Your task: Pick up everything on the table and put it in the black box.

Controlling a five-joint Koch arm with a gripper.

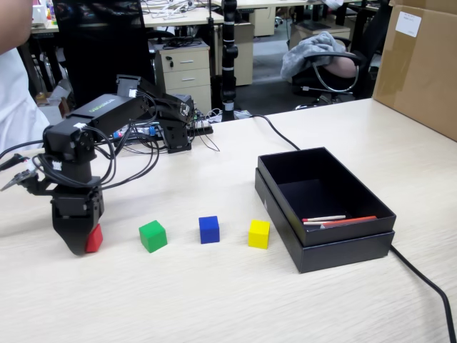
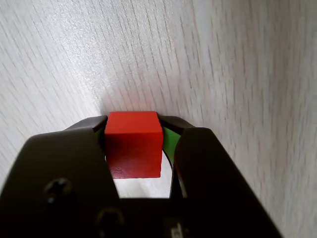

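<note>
My gripper (image 1: pixel 87 241) points down at the left of the beige table (image 1: pixel 214 300) in the fixed view, shut on the red cube (image 1: pixel 94 239). The wrist view shows the red cube (image 2: pixel 133 144) pinched between both black jaws, with green pads touching its sides, close over the wood grain. To the right on the table lie the green cube (image 1: pixel 153 236), the blue cube (image 1: pixel 208 229) and the yellow cube (image 1: pixel 258 234) in a row. The black box (image 1: pixel 357 246) stands open further right.
Thin red and white sticks (image 1: pixel 335 220) lie inside the box. A thick black cable (image 1: pixel 425 282) runs from behind the box off the front right. A brown carton (image 1: pixel 421 64) stands at the back right. The arm's base and wires (image 1: pixel 171 128) sit at the back left.
</note>
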